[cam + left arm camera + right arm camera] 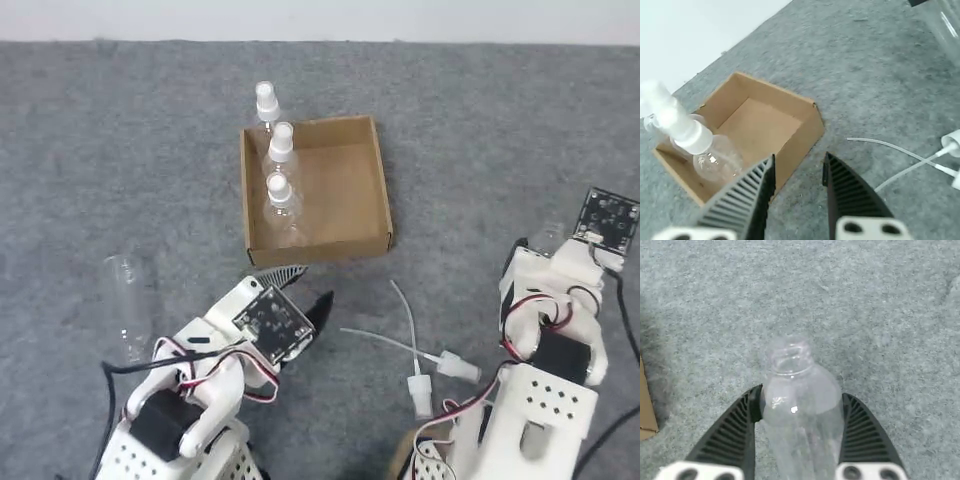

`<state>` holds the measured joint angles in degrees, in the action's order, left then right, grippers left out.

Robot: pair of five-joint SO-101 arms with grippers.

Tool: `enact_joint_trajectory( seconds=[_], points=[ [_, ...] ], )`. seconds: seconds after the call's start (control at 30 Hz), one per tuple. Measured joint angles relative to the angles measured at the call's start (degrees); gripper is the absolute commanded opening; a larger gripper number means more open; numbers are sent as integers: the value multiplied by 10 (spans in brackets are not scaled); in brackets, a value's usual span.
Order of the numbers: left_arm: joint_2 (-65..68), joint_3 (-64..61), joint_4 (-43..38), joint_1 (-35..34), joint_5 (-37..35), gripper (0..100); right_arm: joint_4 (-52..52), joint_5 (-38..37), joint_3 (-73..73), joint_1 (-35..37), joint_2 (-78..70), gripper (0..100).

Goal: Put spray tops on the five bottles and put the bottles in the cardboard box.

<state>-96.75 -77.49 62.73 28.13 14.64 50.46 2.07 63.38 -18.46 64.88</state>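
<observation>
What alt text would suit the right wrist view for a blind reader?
The right gripper holds a clear, uncapped bottle between its two black ribbed fingers, over grey carpet. A cardboard box corner shows nearby.

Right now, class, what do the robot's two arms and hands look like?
Both the left arm and right arm have white plastic shells, black motor blocks and red, white and black cables. Each carries a black circuit board. The left hand and right hand have black, ribbed, tapering fingers on white bases.
</observation>
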Motion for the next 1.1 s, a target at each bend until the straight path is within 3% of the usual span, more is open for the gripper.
enact_joint_trajectory(
  seconds=[0.13,0.73,0.9,1.1],
  points=[
    [5,0,0,4,4,148,0,0,0,0,0,61],
    [387,36,-147,20,23,149,-98,0,68,0,3,62],
    [462,72,-149,76,23,148,-98,0,68,0,3,62],
    [556,141,-127,93,49,148,-98,0,68,0,3,62]
  ],
)
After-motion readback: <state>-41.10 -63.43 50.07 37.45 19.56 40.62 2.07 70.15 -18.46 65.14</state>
